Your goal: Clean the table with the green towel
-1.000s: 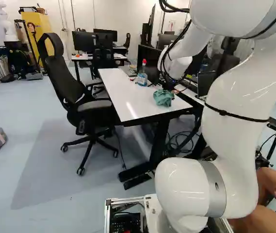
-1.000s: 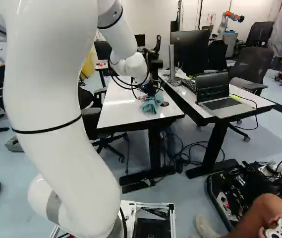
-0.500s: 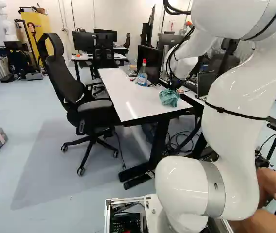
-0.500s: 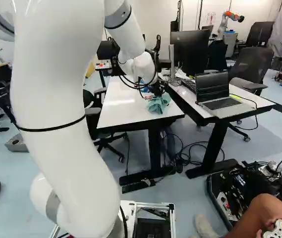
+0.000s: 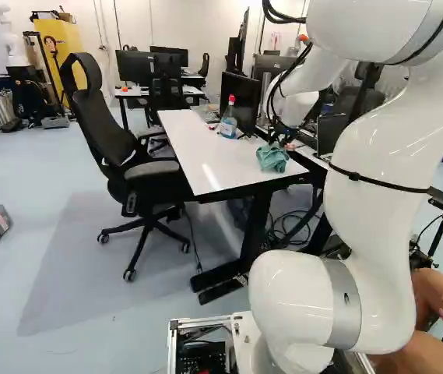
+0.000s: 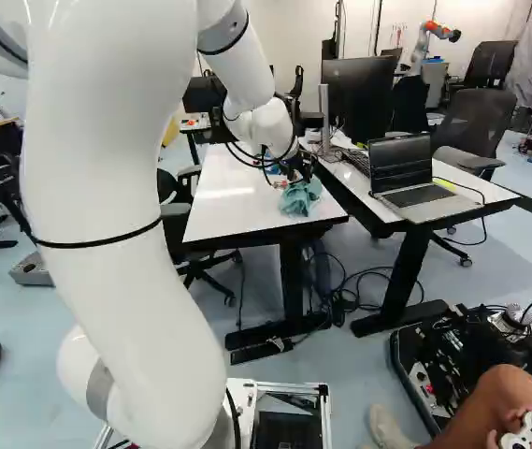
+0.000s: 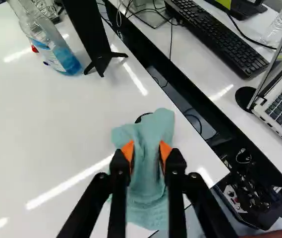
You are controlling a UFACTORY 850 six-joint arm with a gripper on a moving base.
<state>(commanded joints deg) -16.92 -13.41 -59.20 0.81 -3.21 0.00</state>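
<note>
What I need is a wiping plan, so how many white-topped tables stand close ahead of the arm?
2: the table where the gripper holds the green towel, and the laptop table across a narrow gap from it. Others may be hidden behind the arm.

In your left base view, the table (image 5: 205, 160) stands in the middle, with an office chair (image 5: 100, 128) at its left side. Toward the table's far end you have the bottle (image 5: 228, 125), and just right of it the screen (image 5: 238, 101), both on the tabletop. At the table's near right corner lies the towel (image 5: 272, 158), between the two fingers of your gripper (image 6: 301, 174). In your right base view, a second table (image 6: 490, 191) stands to the right, across a narrow gap; on it sits the laptop (image 6: 415, 178), with the keyboard (image 6: 357, 161) and a monitor (image 6: 361, 94) behind. Another chair (image 6: 476, 117) stands beyond that laptop.
</note>
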